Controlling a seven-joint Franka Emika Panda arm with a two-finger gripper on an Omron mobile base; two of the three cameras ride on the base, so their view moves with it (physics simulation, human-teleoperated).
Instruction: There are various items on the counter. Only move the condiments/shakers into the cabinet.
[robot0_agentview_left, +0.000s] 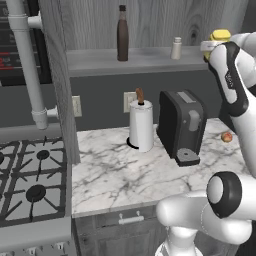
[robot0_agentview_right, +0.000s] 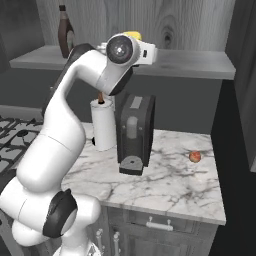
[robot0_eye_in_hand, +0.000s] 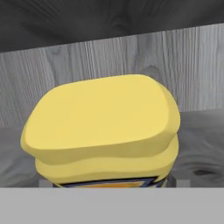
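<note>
Hand view: end effector wide around yellow bottle (robot0_eye_in_hand: 103, 131)

No readable text; yellow squeeze bottle (robot0_eye_in_hand: 103, 127) label edge visible, print illegible.

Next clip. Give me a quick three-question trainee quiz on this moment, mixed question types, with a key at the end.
1. True or false: the dark brown bottle and the small shaker already stand on the cabinet shelf.
2. Which thing sits right in front of the hand camera? A) paper-towel roll B) yellow squeeze bottle C) coffee machine
3. Fill in: the small reddish round thing lies on the ____, to the right of the coffee machine.

Key
1. True.
2. B: the yellow squeeze bottle is seen up at shelf height, with the grey wood-grain cabinet back behind it. The paper-towel roll stands down on the counter.
3. Counter.
</note>
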